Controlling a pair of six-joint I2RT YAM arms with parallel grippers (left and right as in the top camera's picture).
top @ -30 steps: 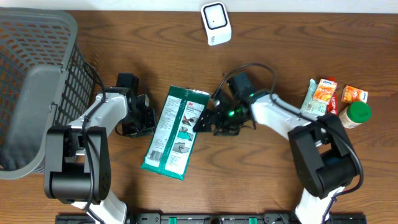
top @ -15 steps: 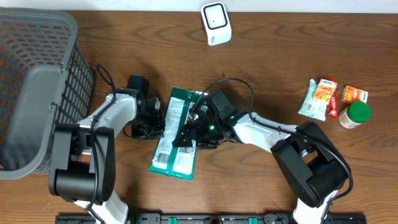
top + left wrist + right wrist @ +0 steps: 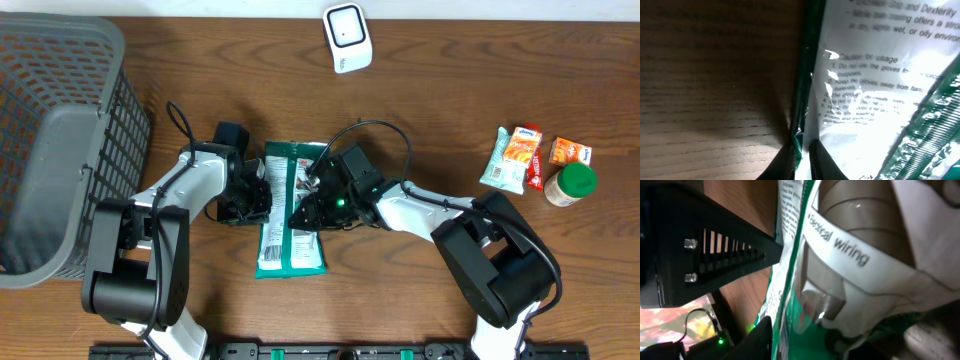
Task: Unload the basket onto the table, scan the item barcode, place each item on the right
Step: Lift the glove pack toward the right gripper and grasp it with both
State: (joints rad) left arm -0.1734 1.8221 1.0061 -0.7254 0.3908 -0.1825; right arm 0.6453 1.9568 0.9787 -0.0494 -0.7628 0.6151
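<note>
Nearest the base, the pack (image 3: 289,250) has swung from a slant to lie nearly straight, near to far, on the worktop (image 3: 420,290). It sits between the two end effectors. The right end effector (image 3: 305,215) has come in from the pack's right edge and is now over its middle, with its jaws drawing together. Whether they already grasp the film I cannot tell. The left end effector (image 3: 258,197) has moved up to the pack's left edge.

My reading is that both arms are securing the pack to lift it. The scanner (image 3: 347,38) lies well beyond both end effectors, so the scan itself is not yet near.

The left wrist view shows the left grip: the end effector (image 3: 802,152) is clenched on the green edge, beside caution print. The right wrist view shows film and print close up. Only the overhead shows the scanner. The overhead also shows a barcode.
</note>
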